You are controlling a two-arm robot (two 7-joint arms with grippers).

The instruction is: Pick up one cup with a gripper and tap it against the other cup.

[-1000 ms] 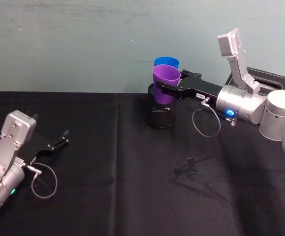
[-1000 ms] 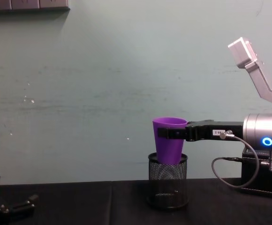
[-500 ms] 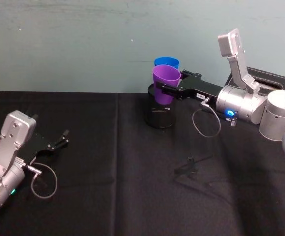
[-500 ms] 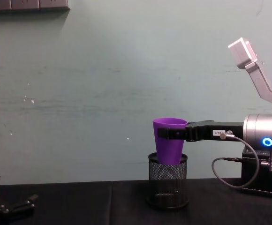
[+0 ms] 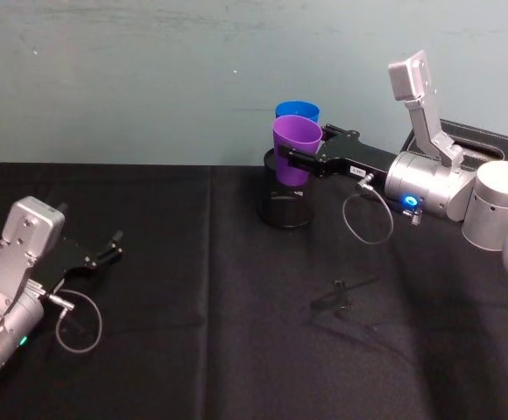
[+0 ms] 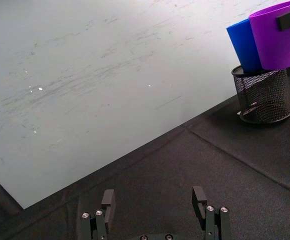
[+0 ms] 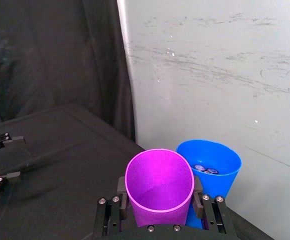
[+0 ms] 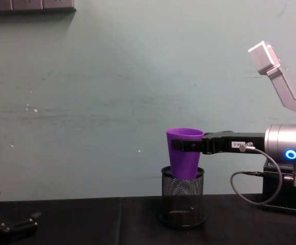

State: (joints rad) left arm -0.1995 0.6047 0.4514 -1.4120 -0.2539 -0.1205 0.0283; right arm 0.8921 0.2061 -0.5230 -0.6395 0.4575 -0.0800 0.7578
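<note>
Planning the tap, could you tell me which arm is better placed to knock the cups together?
Right: the right gripper has its jaws shut on the purple cup beside the blue cup; the left gripper sits open, far off.

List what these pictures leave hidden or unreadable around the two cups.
Chest view: the blue cup is hidden behind the purple cup.
Head and wrist views: the purple cup overlaps the blue cup, so neither a gap nor contact between them can be made out.
Head view: the blue cup's base is covered by the purple cup and the mesh holder.
Right wrist view: the shiny bits inside the blue cup are too small to identify.
</note>
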